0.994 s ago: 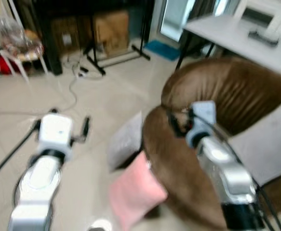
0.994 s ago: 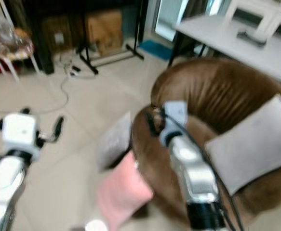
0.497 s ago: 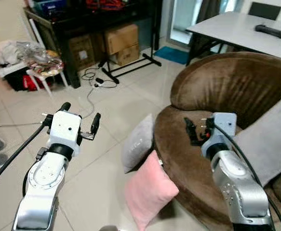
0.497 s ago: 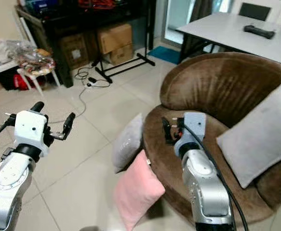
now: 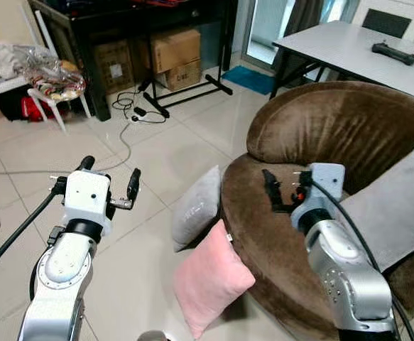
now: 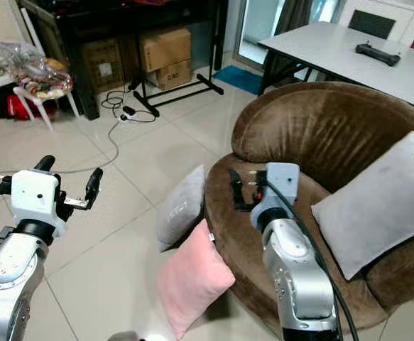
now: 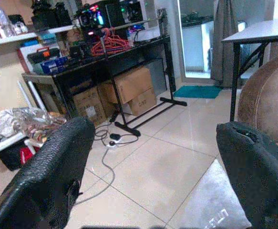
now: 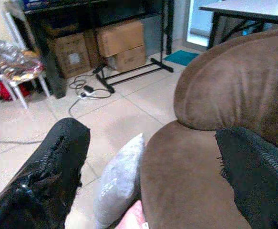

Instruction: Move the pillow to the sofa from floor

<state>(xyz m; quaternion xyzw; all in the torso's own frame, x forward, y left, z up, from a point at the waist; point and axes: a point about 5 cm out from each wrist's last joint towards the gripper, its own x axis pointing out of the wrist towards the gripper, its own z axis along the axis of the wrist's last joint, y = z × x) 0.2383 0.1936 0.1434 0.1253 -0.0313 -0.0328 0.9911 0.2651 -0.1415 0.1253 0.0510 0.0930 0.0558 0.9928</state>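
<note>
- Left gripper: centre-left of the head view, fingers spread, holding nothing, raised above the floor.
- Right gripper: centre-right, over the sofa seat, fingers apart, holding nothing.
- Pink pillow: lower centre, standing on the floor and leaning on the sofa's front edge. Judged light, soft, yielding; a pinch at its upper corner or top edge should lift it.
- Grey pillow: just behind it, also propped against the sofa.
- Floor: pale glossy tile, likely slippery; cable trailing upper left.
- Room: cardboard boxes, white table upper right.

Head downward; wrists forward, low.
</note>
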